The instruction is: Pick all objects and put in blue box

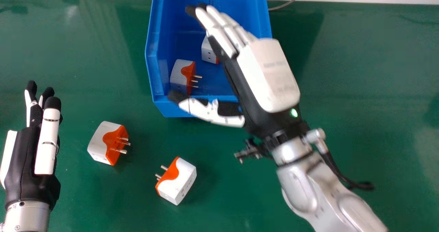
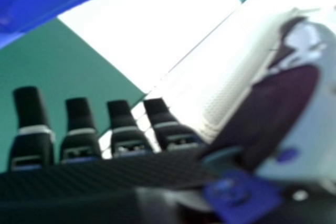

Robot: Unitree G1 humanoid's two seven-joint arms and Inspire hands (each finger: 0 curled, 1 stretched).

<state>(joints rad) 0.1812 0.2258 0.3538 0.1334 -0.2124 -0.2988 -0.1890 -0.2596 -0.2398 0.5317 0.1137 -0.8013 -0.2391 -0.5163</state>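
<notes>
And there was the right hand [image 1: 271, 74], open and empty over the blue box [image 1: 152, 67], fingers straight towards the box's far edge, thumb across its near edge! Two adapters lay inside, the prongless-looking one [image 1: 208, 51] partly covered and the pronged one [image 1: 180, 76] by the left wall. Two more waited on the green surface [image 1: 360, 88]. The nearer-edge adapter [image 1: 180, 182] lay from that hand back towards the surface's near edge and a bit left; the right hand was closer, so that looked like its next pick. The leftward adapter [image 1: 106, 142] sat off the box's near left corner, closer to the open left hand [image 1: 46, 149]. Now, the headings: the nearer-edge adapter's prongs pointed left and slightly far, the leftward one's pointed right, both long axes slanting from far right to near left.
</notes>
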